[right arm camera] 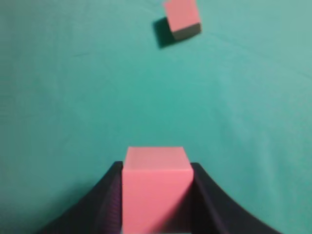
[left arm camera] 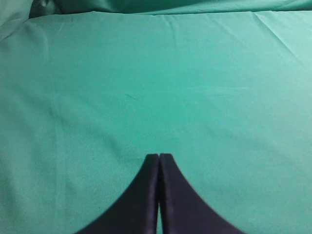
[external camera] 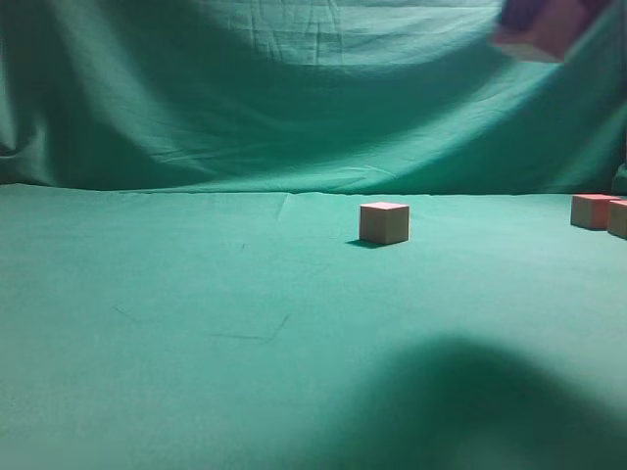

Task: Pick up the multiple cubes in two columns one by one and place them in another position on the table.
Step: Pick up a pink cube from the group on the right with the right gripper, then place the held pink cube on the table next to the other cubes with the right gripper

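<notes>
Our right gripper (right arm camera: 155, 195) is clamped on one pink cube (right arm camera: 155, 187), its black fingers (right arm camera: 109, 200) pressed against the block's two sides. In the exterior view this held cube (external camera: 544, 29) hangs blurred at the upper right, high above the desk (external camera: 196, 323) and in front of the green backdrop (external camera: 294, 88).

Below and ahead of it, the right wrist view shows a single cube (right arm camera: 181, 18) lying on the green cloth, turned slightly askew, well apart from the one we carry. From the exterior view this lone cube (external camera: 384, 222) sits near the middle of the desk, with its top pinkish and its sides tan.

At the right edge of the exterior view we see two more cubes (external camera: 594, 211) on the desk, just beside each other and partly cut off by the frame.

Our left gripper (left arm camera: 159, 158) has its fingertips pressed together with nothing between them, over bare green cloth.
</notes>
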Available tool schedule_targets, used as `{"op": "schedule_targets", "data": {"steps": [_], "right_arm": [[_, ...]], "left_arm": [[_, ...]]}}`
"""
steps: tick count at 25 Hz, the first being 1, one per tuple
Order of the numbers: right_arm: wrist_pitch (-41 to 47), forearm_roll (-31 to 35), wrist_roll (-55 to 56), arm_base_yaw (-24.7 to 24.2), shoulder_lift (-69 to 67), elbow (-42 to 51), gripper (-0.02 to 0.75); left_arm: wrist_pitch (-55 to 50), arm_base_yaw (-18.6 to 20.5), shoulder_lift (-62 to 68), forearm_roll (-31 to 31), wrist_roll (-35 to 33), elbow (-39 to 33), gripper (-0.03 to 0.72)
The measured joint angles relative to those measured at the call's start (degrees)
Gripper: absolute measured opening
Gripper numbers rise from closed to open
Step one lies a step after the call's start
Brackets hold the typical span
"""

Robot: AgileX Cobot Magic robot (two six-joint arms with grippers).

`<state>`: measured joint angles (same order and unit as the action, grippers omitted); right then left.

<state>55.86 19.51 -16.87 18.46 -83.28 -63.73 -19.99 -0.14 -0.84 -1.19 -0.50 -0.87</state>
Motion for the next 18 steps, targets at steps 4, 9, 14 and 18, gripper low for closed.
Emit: {"op": "schedule_targets", "data": {"steps": [4,9,14,18], "right_arm": [[4.6,-1.9,0.6,6.4,-8.7,-10.1,0.262],[11.8,-8.2,1.0,12.9,-22.2,-26.0,0.262],[14.4,-12.9,1.1,17.4,-33.6,-42.0,0.262],[14.7,-14.9,5.3,19.5,-41.2,-52.0,0.262]], "left_arm": [[0.0,0.0,0.0,0.0,0.0,0.0,0.0],[0.0,0.0,0.0,0.0,0.0,0.0,0.0],[0.0,0.0,0.0,0.0,0.0,0.0,0.0],[0.0,0.0,0.0,0.0,0.0,0.0,0.0]]}}
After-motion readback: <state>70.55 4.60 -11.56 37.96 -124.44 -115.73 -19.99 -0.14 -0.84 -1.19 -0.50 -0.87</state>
